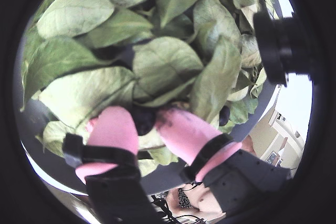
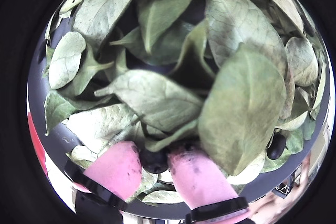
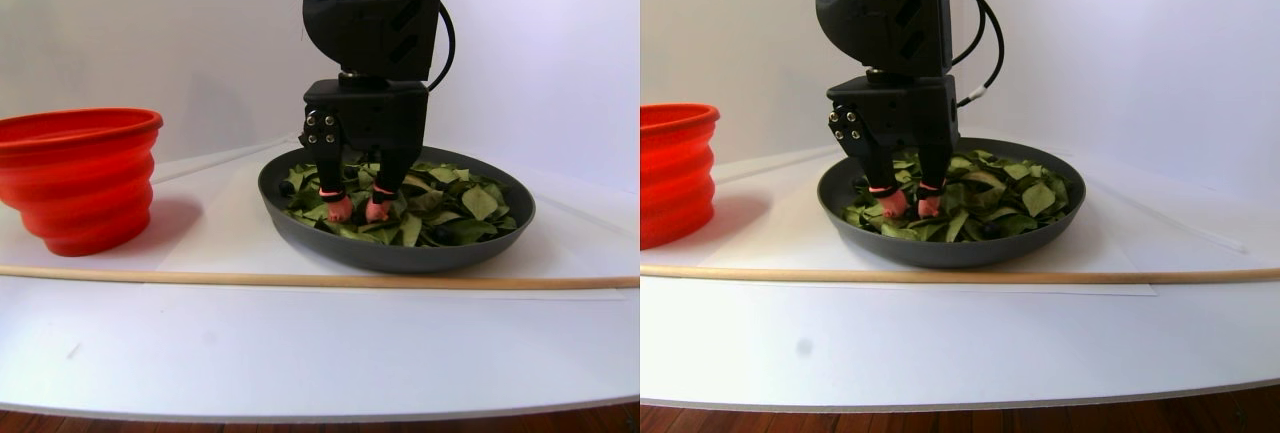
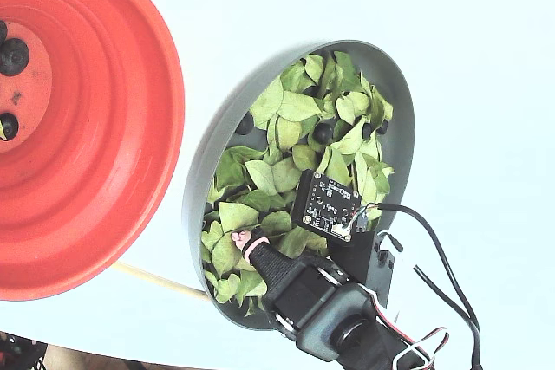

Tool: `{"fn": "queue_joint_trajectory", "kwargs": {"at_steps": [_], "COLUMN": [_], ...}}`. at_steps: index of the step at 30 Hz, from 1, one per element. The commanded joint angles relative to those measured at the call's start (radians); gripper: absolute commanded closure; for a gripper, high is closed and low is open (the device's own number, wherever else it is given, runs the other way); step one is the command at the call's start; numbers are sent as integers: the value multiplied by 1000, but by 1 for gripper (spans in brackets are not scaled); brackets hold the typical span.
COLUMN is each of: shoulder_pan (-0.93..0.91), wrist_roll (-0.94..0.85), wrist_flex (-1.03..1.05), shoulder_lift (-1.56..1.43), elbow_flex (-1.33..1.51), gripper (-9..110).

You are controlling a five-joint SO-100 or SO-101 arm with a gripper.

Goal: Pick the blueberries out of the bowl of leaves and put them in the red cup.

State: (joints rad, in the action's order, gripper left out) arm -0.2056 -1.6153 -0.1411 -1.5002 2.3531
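End effector (image 2: 155, 163): two pink-tipped fingers (image 1: 113, 129) point down into the bowl, clamped on one dark blueberry (image 2: 154, 160) held between them; it also shows in a wrist view (image 1: 144, 121) and in the stereo pair view (image 3: 358, 209).
Held blueberry: sits at the near edge of the leaf pile, touching both pink tips, partly tucked under a leaf.
Leaves (image 2: 152, 98): a loose heap of pale to mid green oval leaves fills the bowl (they cover most of what lies beneath).
Other blueberries in the bowl: one rests by the rim at the right of a wrist view (image 2: 276, 146); two more dark ones peek out between leaves in the fixed view (image 4: 323, 133).
Bowl (image 4: 198, 188): dark grey, round and shallow, standing on the white surface (image 3: 300, 353).
Arm (image 3: 372, 23): black, standing upright over the bowl, with a small circuit board (image 4: 325, 205) and cables on its side.
Wooden rod (image 3: 200, 278): thin, lying across the surface just in front of the bowl.
Red cup (image 4: 104, 127): ribbed red-orange vessel beside the bowl, apart from it; dark berries (image 4: 13, 56) lie on its paler bottom.
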Motion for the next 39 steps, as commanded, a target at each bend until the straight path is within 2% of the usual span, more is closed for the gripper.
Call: {"fn": "queue_joint_trajectory", "kwargs": {"at_steps": [1,13,39], "shoulder_pan": [2,8,69], "wrist_roll": [5,12,25], "wrist_flex": [12,46,275], "shoulder_lift": [-67,-121,-391], "elbow_flex": [5,2,25], "gripper": [92,92,92]}}
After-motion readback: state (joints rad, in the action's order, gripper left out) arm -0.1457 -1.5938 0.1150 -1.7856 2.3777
